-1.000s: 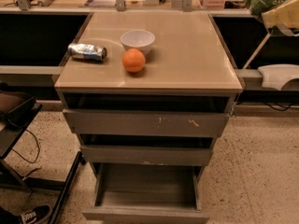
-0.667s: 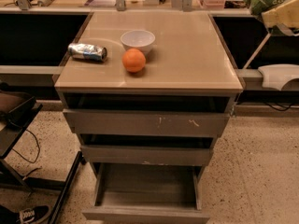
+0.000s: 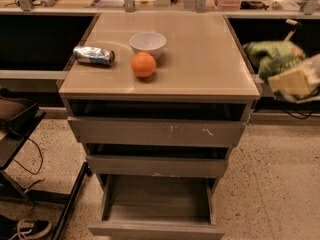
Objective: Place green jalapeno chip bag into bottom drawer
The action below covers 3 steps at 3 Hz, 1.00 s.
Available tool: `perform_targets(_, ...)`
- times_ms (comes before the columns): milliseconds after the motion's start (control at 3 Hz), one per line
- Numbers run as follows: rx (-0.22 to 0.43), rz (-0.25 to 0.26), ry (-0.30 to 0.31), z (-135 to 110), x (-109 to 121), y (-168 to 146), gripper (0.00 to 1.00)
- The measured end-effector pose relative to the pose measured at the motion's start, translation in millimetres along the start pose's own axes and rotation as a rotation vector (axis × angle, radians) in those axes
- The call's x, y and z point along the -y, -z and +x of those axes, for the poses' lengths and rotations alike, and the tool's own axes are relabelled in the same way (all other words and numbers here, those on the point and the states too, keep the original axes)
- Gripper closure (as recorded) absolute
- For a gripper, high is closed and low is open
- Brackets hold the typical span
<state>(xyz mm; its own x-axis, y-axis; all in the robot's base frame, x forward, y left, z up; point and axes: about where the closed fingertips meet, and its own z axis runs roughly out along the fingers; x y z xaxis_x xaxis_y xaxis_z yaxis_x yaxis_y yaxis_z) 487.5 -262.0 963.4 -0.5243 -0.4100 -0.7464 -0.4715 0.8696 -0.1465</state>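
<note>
Clamping the crinkled green chip bag (image 3: 270, 57) in the gripper's (image 3: 294, 82) jaws at right, I'm off to the right of the open grey-brown wooden bottom drawer (image 3: 157, 204).

Dim, warm overhead light. The tabletop (image 3: 200, 59) shows soft glare; the drawer gaps (image 3: 155, 110) are black. At right, the gripper (image 3: 289, 78), holding the bag (image 3: 272, 56), looks washed pale.
</note>
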Motion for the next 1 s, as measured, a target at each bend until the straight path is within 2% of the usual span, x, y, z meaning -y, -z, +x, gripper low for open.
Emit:
perform_targets(333,-0.154,-0.073,-0.170,77.6,-34.8,-41.9,1.00)
perform_targets(667,-0.243,-0.109,-0.348,132.1,-49.3,-91.5,1.00)
perform_targets(1000,-0.255,-0.104,-0.435,135.0,-52.2,-94.7,1.00)
